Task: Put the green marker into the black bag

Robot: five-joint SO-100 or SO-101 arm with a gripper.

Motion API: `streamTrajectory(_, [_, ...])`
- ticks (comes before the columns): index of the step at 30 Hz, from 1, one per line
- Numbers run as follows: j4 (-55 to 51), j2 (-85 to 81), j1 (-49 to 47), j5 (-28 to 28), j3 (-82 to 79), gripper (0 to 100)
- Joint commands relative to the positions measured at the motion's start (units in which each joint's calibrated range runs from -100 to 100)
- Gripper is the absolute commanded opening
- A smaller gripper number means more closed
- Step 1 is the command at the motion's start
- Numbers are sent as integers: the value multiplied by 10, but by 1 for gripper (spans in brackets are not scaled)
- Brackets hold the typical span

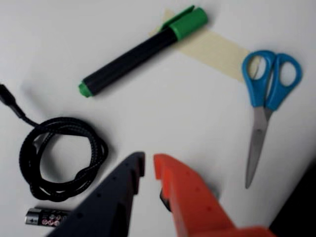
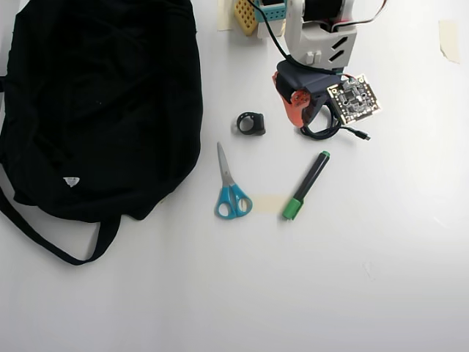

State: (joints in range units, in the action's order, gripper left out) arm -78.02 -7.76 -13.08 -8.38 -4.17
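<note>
The green marker (image 1: 136, 54) (image 2: 307, 184) lies flat on the white table, its green cap resting on a strip of beige tape (image 1: 217, 52). In the wrist view my gripper (image 1: 149, 165) enters from the bottom edge, below the marker and apart from it. Its black and orange jaws stand almost together with nothing between them. The overhead view has the gripper (image 2: 300, 121) just above the marker's small green end. The black bag (image 2: 95, 103) fills the left of the overhead view, with a small white tag and thin straps trailing down; its edge shows at the lower right of the wrist view.
Blue-handled scissors (image 1: 264, 106) (image 2: 231, 189) lie beside the marker, between it and the bag. A coiled black cable (image 1: 61, 158) and a small battery (image 1: 47, 216) sit by the gripper. A small black object (image 2: 250, 123) lies near the arm's base (image 2: 319, 29).
</note>
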Motion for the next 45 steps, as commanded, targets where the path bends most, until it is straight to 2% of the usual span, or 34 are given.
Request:
streamTrajectory(1, [4, -24, -5, 30, 27, 2])
streamTrajectory(5, [5, -20, -10, 111, 36, 2])
streamTrajectory(9, [6, -15, -41, 152, 66, 2])
streamTrajectory(14, [6, -15, -71, 230, 80, 2])
streamTrajectory(23, [-62, -5, -83, 262, 68, 2])
streamTrajectory(26, [-106, 41, -84, 265, 80, 2])
streamTrajectory(30, [-141, 125, -86, 296, 148, 3])
streamTrajectory(33, [-141, 160, -84, 315, 186, 4])
streamTrajectory(38, [-141, 198, -87, 356, 208, 14])
streamTrajectory(45, [-119, 200, -107, 384, 215, 15])
